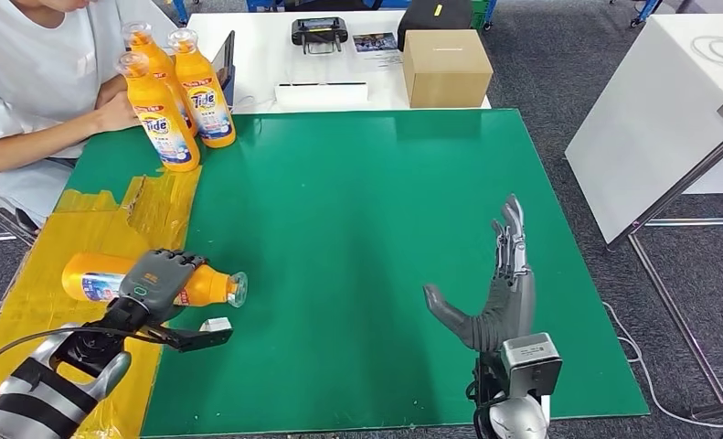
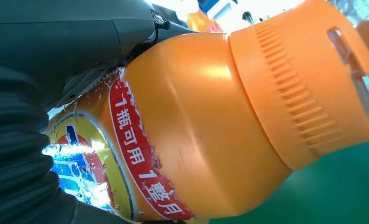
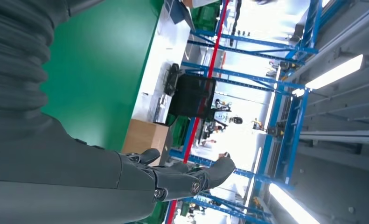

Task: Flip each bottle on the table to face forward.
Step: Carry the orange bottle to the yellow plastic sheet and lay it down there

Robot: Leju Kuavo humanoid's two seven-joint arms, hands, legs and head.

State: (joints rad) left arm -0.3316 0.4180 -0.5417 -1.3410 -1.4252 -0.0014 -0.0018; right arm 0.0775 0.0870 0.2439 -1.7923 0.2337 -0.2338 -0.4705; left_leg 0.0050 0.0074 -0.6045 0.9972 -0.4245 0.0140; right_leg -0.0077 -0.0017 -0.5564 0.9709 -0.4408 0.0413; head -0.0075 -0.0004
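Observation:
An orange detergent bottle (image 1: 97, 282) is held on its side in the air above the table's front left, cap pointing right. My left hand (image 1: 161, 279) wraps over its middle and grips it; the left wrist view shows the same bottle (image 2: 205, 126) close up, with its red and blue label and ribbed orange cap against my left hand (image 2: 56, 51). Three more orange bottles (image 1: 179, 91) stand upright together at the far left of the green mat (image 1: 357, 201). My right hand (image 1: 499, 293) hovers open over the mat's right side, fingers straight and spread; the right wrist view shows the right hand (image 3: 173, 179) holding nothing.
A person in white (image 1: 37, 82) sits at the far left corner, a hand near the standing bottles. Yellow tape (image 1: 74, 229) covers the mat's left strip. A cardboard box (image 1: 446, 66), a controller (image 1: 319, 33) and a white table (image 1: 677, 101) lie beyond and right.

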